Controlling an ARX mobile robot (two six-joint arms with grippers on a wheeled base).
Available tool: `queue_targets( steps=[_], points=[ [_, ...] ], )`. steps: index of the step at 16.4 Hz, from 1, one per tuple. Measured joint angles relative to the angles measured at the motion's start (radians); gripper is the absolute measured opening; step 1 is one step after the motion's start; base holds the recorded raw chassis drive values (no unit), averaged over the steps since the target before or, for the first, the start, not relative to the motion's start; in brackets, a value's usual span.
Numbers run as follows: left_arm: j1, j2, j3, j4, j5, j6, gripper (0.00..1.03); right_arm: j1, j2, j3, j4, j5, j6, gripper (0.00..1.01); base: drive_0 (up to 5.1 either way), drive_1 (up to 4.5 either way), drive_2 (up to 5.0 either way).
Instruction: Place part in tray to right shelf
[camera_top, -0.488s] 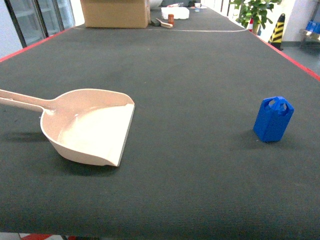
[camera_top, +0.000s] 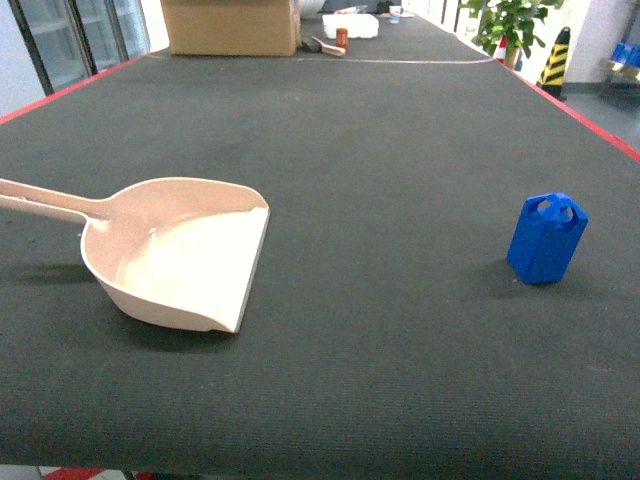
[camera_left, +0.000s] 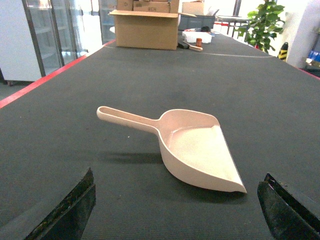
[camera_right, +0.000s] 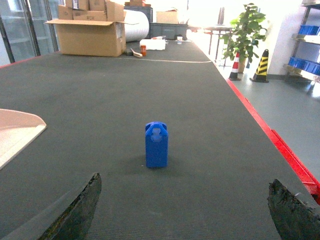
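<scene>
Head view: the tray (camera_top: 180, 255) and the part (camera_top: 546, 238) sit well apart on the desk (camera_top: 400, 150). Left wrist view: the left end effector (camera_left: 175, 212) is spread wide, tray just ahead. Right wrist view: the right end effector (camera_right: 182, 212) is spread wide, part upright ahead.

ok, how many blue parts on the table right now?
1. The blue part stands upright on the dark mat, right of the tray and apart from it, ahead of the right gripper. None seems hidden.
</scene>
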Motion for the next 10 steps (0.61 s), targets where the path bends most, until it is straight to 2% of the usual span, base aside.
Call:
queue_targets(
  steps=[10],
  points=[
    [0.0,0.0,0.0,0.0,0.0,0.0,0.98,0.0,0.0,0.0,0.0,0.0,0.0,0.98,0.0,0.0,0.0]
  ],
)
